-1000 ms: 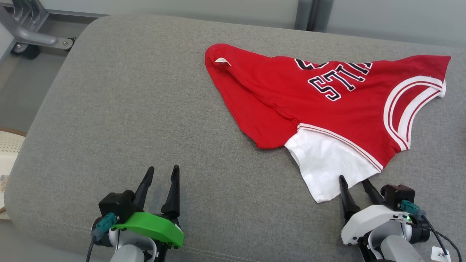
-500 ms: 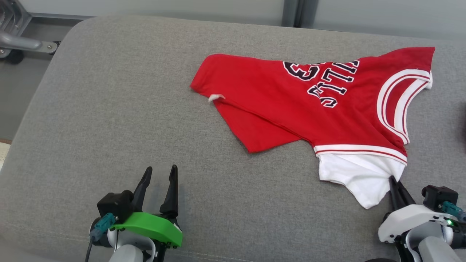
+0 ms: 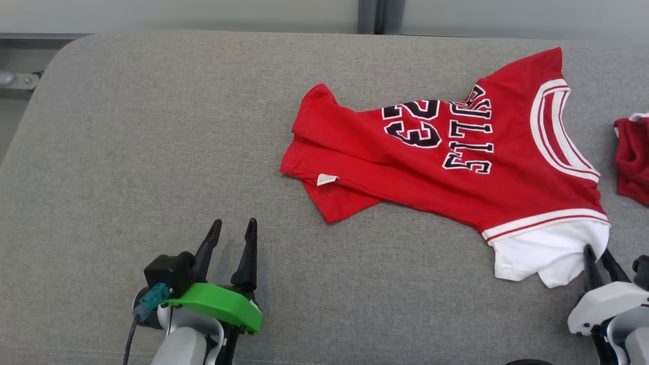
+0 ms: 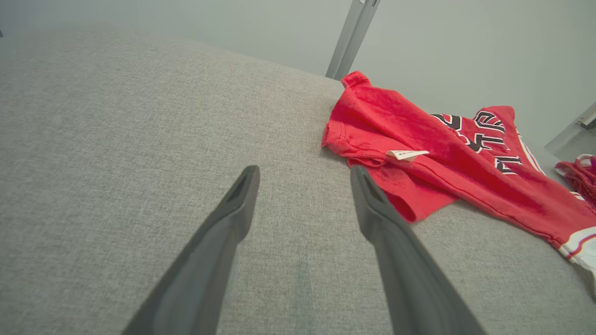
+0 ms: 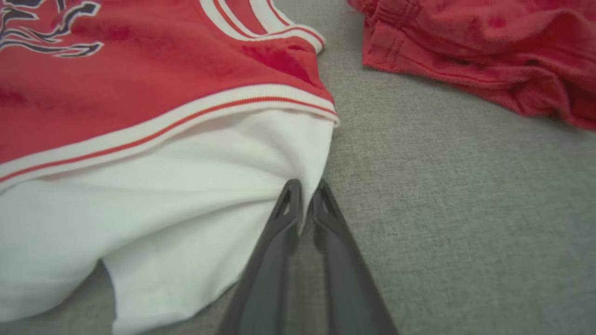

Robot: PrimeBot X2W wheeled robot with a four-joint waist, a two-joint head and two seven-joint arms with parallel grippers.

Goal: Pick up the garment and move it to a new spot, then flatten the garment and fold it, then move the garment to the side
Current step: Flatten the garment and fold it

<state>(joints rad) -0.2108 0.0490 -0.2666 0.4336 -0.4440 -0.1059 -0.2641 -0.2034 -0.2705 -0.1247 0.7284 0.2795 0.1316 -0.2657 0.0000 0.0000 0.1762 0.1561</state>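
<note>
The garment (image 3: 446,167) is a red jersey with black-and-white lettering, a "23" and a white sleeve, lying spread on the grey cushion (image 3: 152,152). My right gripper (image 3: 597,251) is shut on the edge of the white sleeve; in the right wrist view its fingers (image 5: 307,186) pinch a fold of the white cloth (image 5: 186,186). My left gripper (image 3: 234,223) stands open over bare cushion, left of the garment's hem. In the left wrist view it (image 4: 303,174) holds nothing, with the garment (image 4: 419,158) lying to its upper right.
A second crumpled red cloth (image 3: 633,157) lies at the cushion's right edge, close to the jersey's collar; it shows also in the right wrist view (image 5: 489,51). A metal frame part (image 3: 15,81) sits off the cushion's far left corner.
My right gripper has shut on the white sleeve and drawn it to the right; the jersey has turned and spread, baring the "23". The head camera has shifted. The left gripper has moved a little, still open.
</note>
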